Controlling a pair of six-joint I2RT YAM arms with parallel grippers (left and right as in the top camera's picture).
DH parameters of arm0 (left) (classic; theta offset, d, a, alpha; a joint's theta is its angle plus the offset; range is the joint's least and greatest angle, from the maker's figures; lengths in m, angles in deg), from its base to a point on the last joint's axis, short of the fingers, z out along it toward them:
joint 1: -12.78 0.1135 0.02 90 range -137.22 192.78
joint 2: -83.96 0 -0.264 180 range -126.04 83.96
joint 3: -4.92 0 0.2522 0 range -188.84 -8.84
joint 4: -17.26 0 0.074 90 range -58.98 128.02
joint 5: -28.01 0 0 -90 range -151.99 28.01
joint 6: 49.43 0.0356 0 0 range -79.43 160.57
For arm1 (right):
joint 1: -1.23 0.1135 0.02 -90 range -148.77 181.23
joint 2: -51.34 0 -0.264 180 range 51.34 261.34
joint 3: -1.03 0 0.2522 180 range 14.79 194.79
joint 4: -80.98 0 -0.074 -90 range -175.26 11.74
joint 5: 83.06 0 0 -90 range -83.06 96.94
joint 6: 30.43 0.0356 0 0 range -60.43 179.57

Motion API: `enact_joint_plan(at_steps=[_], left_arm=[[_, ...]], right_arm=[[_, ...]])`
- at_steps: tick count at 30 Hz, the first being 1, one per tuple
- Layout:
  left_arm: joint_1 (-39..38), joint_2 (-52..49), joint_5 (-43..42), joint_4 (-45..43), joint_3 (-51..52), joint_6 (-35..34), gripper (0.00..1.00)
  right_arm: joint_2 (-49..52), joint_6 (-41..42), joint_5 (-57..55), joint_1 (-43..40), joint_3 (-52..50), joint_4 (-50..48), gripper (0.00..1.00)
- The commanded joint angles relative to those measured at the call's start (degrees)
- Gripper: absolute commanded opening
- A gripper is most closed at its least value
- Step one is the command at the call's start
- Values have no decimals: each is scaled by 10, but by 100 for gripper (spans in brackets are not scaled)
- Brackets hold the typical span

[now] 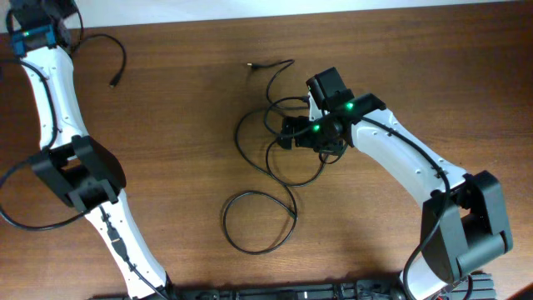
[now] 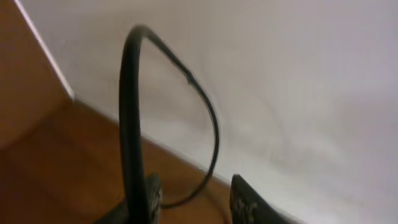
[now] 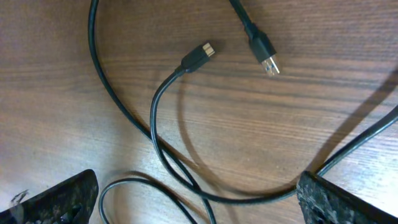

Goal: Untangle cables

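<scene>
A tangle of thin black cables (image 1: 268, 125) lies mid-table, with one loop (image 1: 258, 221) trailing toward the front and a plug end (image 1: 252, 64) at the back. My right gripper (image 1: 289, 133) hovers over the tangle. In the right wrist view it (image 3: 199, 202) is open wide, with cable strands (image 3: 155, 134) on the wood between its fingers and two plugs (image 3: 202, 53) (image 3: 266, 60) beyond. A separate cable (image 1: 119, 50) lies at the back left by my left arm. My left gripper (image 2: 196, 202) is open. A black cord (image 2: 129, 118) rises beside its left finger (image 2: 149, 196).
The left gripper sits at the table's back edge, with a white wall (image 2: 298, 81) right behind it. The table's back edge (image 1: 333, 18) runs just behind the tangle. Bare wood (image 1: 183, 150) lies between the two arms.
</scene>
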Motion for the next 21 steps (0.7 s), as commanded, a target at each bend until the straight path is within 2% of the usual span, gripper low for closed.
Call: enact_joint_plan(at_steps=[1, 2, 3, 4, 5, 7, 8, 9, 14, 16, 19, 21], left_arm=[[1, -16, -4, 58, -5, 7, 41], [1, -16, -4, 79, -5, 7, 41], [1, -16, -4, 94, -5, 7, 48], [1, -15, -4, 106, -5, 7, 61], [1, -13, -4, 119, -5, 7, 65], [1, -5, -4, 140, -5, 7, 88], [1, -1, -4, 145, -5, 7, 96], [1, 9, -4, 153, -5, 7, 99], [1, 49, 5, 160, -5, 7, 99], [1, 57, 54, 177, -5, 7, 99], [1, 56, 143, 252, -5, 7, 99], [1, 56, 123, 293, -5, 7, 99]], right_arm=[[1, -1, -5, 2, -3, 1, 100], [1, -1, -5, 2, -3, 1, 100], [1, -1, -5, 2, -3, 1, 100], [1, -1, -4, 2, -3, 2, 100], [1, -1, -3, 2, -3, 2, 100], [1, -1, -3, 2, -3, 4, 100], [1, -2, -3, 2, -3, 4, 100], [1, -1, -3, 2, -3, 6, 100], [1, -2, 0, 2, -3, 11, 100], [1, -2, 9, 2, -3, 10, 100], [1, -1, 10, 2, -3, 10, 100], [1, -1, 15, 2, -3, 10, 100]])
